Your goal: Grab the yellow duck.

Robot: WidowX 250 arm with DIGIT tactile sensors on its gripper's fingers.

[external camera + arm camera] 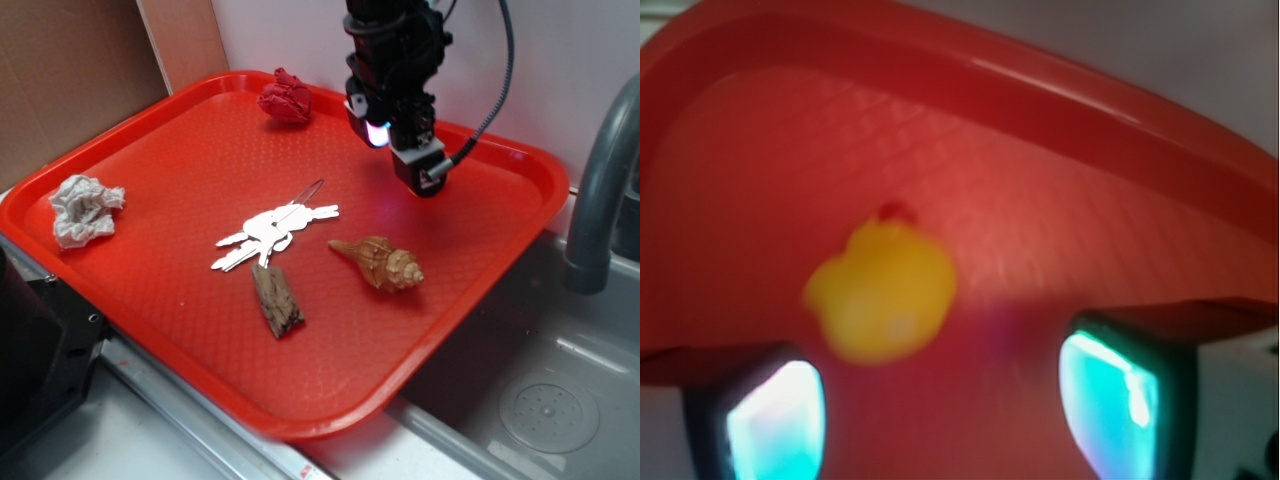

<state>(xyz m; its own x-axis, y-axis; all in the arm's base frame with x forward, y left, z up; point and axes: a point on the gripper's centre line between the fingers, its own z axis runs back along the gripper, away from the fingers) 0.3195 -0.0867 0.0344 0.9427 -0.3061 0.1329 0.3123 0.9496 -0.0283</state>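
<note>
**Duck under the wrist camera, tray otherwise scattered**

Tray (150, 160) first — it is a red plastic one with a raised rim, and everything I can see sits inside it. Near its far edge lies a crumpled red wad (285, 97); at the left side, a crumpled white paper ball (85, 208). Around the middle I have a bunch of silver keys (272, 233), with a piece of dark bark (277, 299) touching them on the near side and a tan seashell (380, 262) just to the right, apart from both.

The gripper (420, 172) hangs over the tray's far right part. From the exterior view I cannot find the yellow duck. On the wrist view the yellow duck (883, 290) shows blurred on the tray floor near the rim, ahead of the fingers (770, 420) and toward the left one — not between them. The two pads stand wide apart with nothing in their grip.
</note>
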